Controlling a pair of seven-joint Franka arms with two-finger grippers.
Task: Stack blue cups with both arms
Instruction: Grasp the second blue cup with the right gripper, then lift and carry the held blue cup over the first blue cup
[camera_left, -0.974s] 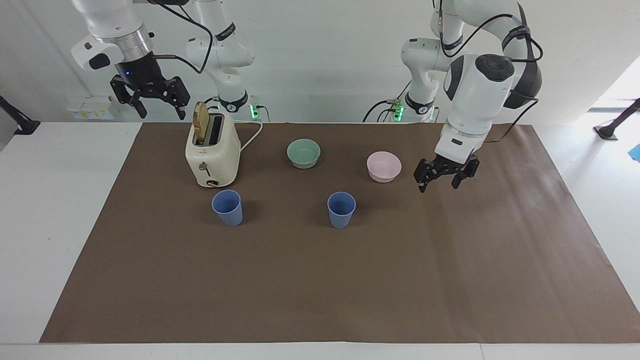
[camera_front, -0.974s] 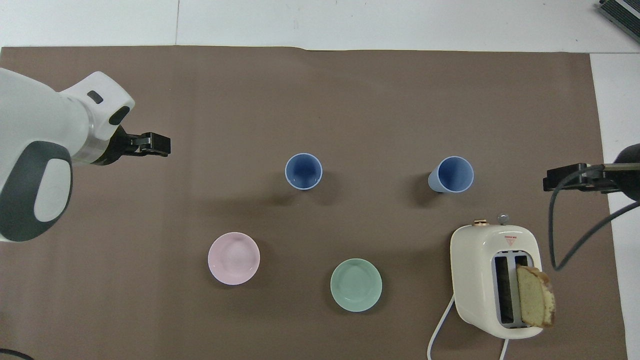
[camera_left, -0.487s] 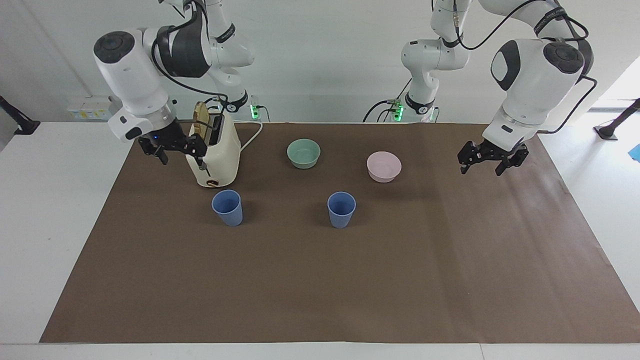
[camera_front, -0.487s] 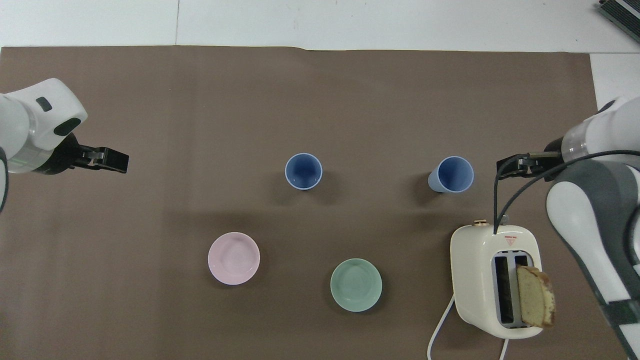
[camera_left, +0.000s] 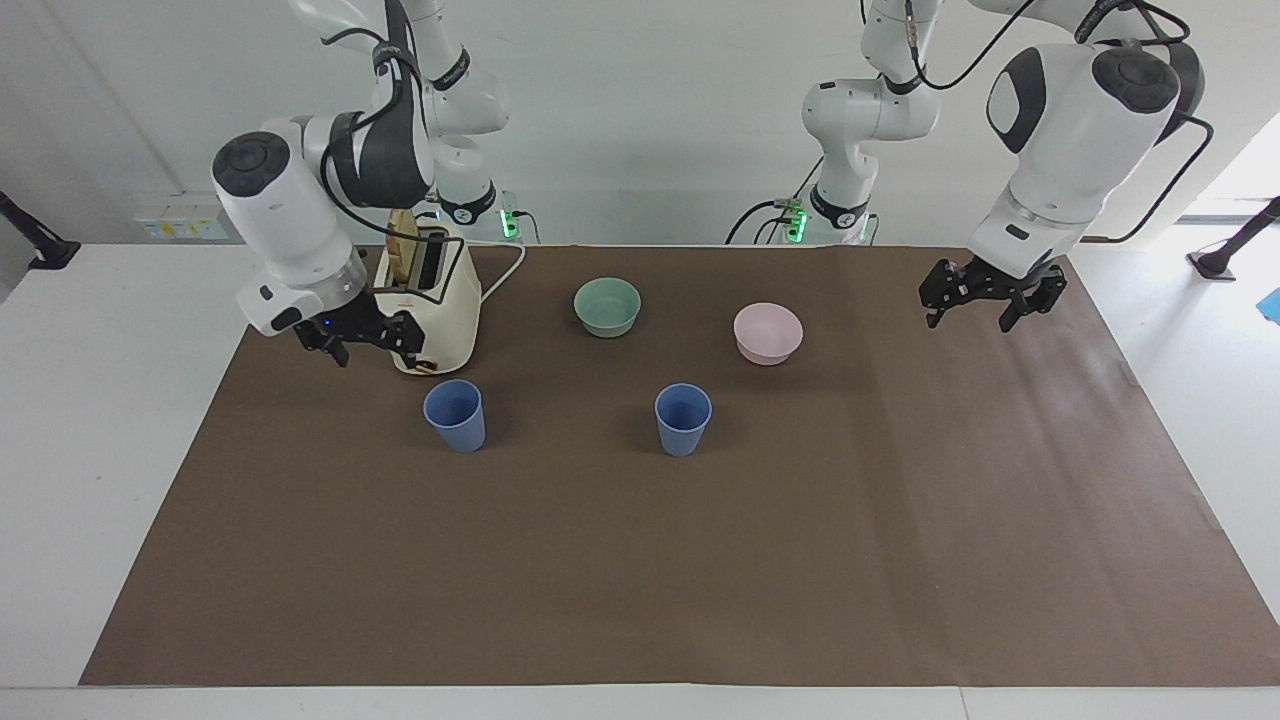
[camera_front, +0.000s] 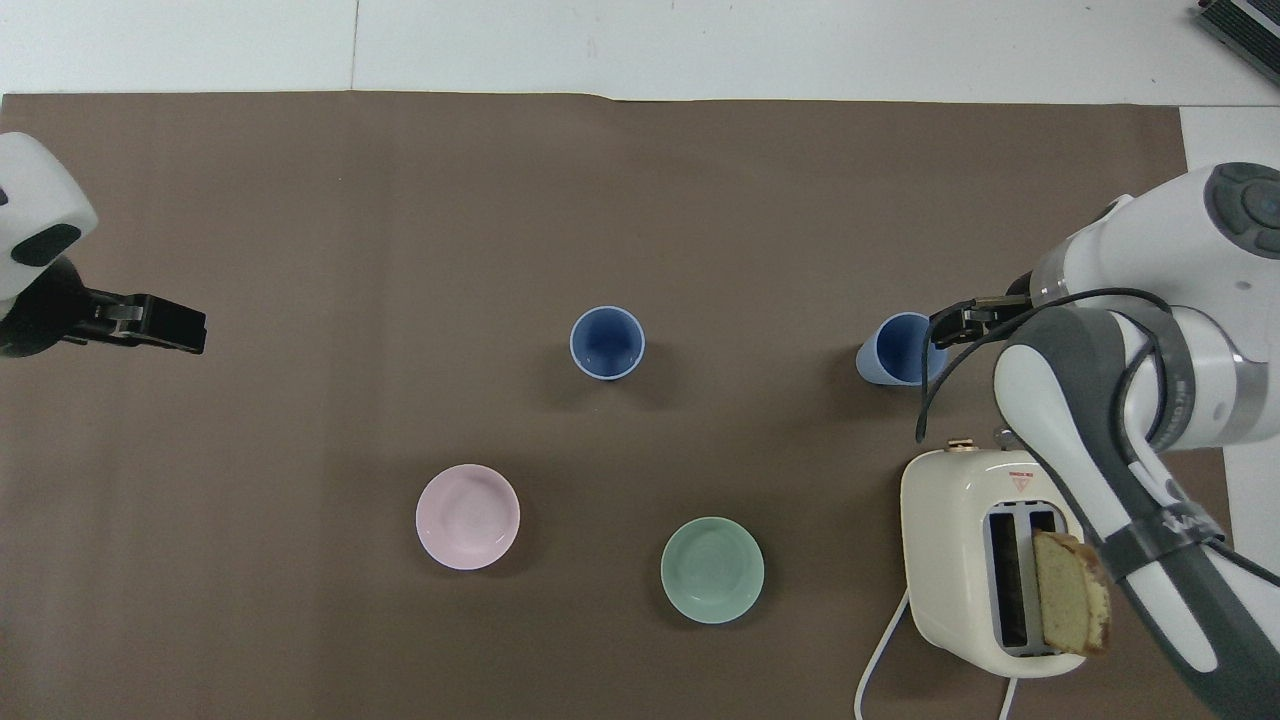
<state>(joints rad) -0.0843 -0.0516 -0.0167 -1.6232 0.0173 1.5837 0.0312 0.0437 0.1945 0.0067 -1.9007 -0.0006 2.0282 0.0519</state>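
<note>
right tool (camera_left: 368, 338) wide, empty, beside toaster (camera_left: 428, 300), near blue cup (camera_left: 455, 414) | left tool (camera_left: 984, 298) wide, empty | risk judged: cup tipped if clipped

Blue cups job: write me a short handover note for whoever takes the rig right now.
Right gripper: open, empty, up beside the toaster, short of the blue cup at the right arm's end.
Left gripper: open, empty, over the mat's edge at the left arm's end.
Second blue cup: upright mid-table, apart from the first.
Done: nothing grasped or stacked.
Left: pick up one cup each and nest them.
</note>
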